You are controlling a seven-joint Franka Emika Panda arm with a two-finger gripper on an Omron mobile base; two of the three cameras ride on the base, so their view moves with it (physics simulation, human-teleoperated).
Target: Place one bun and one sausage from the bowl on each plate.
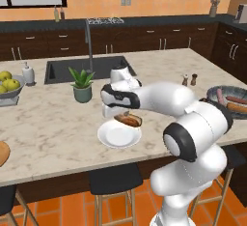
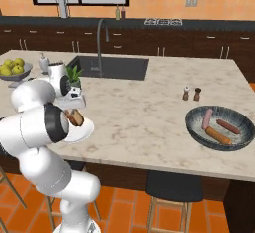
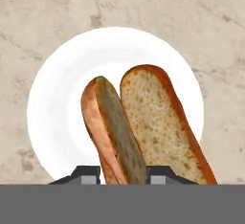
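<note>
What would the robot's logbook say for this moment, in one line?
gripper: shut on bun | position: above white plate | bowl: two sausages, one bun

The bun [image 3: 143,122] hangs over the plate [image 1: 113,137] near the table's [image 1: 48,123] front edge; the bowl [image 2: 196,127] with sausages [image 2: 226,126] lies far right.

A small green spiky plant in a teal pot [image 1: 82,86] stands on the pale marbled stone counter [image 1: 48,123] just beyond the pincer, toward the black sink [image 1: 72,68] with its tall grey tap [image 1: 89,39]. A white soap dispenser [image 1: 28,73] and a grey pedestal bowl of yellow-green fruit [image 1: 7,86] sit well to the pincer's left. Two small shakers, one pale and one dark [image 2: 191,93], stand well to its right. Dark-seated stools [image 1: 110,177] stand below the counter's near edge.
</note>
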